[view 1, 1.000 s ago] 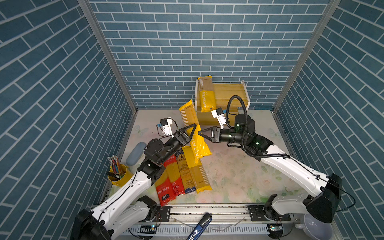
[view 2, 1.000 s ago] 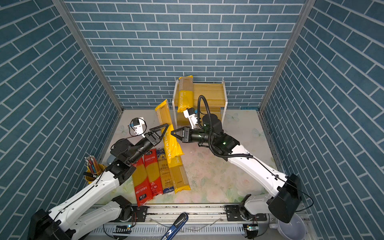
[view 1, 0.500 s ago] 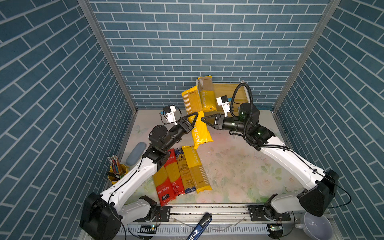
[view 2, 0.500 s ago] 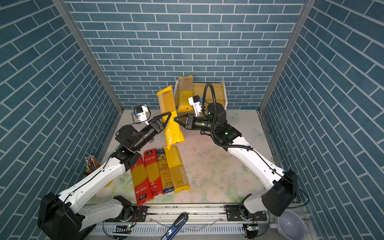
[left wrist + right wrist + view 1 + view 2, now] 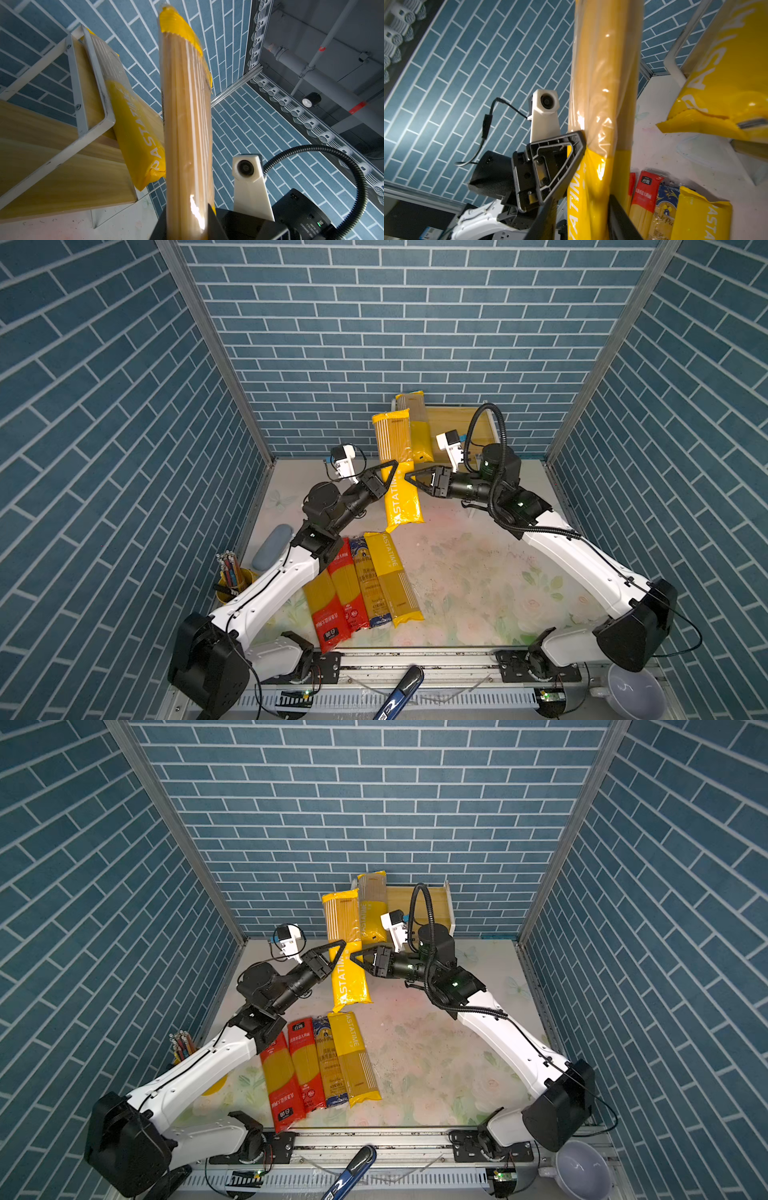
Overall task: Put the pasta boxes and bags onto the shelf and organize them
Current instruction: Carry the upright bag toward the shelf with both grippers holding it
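Observation:
A yellow PASTATIME pack [image 5: 405,506] [image 5: 350,977] hangs upright in the air in front of the shelf [image 5: 461,423] [image 5: 419,903]. My left gripper [image 5: 392,472] [image 5: 187,220] is shut on its left edge at mid-length. From the other side, my right gripper [image 5: 409,479] [image 5: 583,218] straddles the same pack [image 5: 602,104] with its jaws open and a gap showing. Another yellow pack [image 5: 417,427] [image 5: 135,124] lies at the shelf's left end. Two red-ended packs [image 5: 332,601], a blue-ended one [image 5: 370,585] and a yellow one [image 5: 392,576] lie side by side on the table.
A grey-blue case [image 5: 272,545] and a yellow pencil cup [image 5: 232,576] sit by the left wall. At the front rail lie a blue-handled tool [image 5: 399,693] and a white bowl [image 5: 631,693]. Blue brick walls close in three sides.
The held pack rose and moved back toward the shelf, turning more upright. My left gripper closed on it, and my right gripper, shut on it before, has opened.

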`<control>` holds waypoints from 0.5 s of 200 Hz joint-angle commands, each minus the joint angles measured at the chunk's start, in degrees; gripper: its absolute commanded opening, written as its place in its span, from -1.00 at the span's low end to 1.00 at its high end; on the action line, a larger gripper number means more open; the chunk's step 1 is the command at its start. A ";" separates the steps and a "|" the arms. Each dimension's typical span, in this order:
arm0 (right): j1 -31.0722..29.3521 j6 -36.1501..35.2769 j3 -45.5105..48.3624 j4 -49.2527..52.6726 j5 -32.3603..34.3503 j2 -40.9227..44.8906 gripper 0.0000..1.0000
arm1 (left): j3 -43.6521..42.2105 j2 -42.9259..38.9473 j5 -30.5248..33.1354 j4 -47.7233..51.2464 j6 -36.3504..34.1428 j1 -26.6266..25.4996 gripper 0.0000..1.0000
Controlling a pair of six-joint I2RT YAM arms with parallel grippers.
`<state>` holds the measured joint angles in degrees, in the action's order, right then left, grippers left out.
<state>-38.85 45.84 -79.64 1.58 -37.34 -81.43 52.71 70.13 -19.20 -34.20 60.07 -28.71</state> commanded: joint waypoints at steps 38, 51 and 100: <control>0.02 -5.25 -4.05 3.25 -5.02 -2.90 -0.02 | 4.76 2.26 -1.58 -9.64 2.24 -1.74 -1.00; 0.00 -5.05 -4.72 4.05 -3.50 -3.26 -0.02 | 5.36 2.98 -1.68 -10.22 2.40 -2.19 -1.00; 0.76 -7.14 -2.28 8.48 1.91 -1.55 0.00 | 4.77 0.40 1.09 -10.59 1.50 -2.55 -1.00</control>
<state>-37.52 41.58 -81.08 7.16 -36.23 -83.88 54.00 74.26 -18.00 -34.57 61.25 -29.82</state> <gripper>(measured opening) 0.495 0.237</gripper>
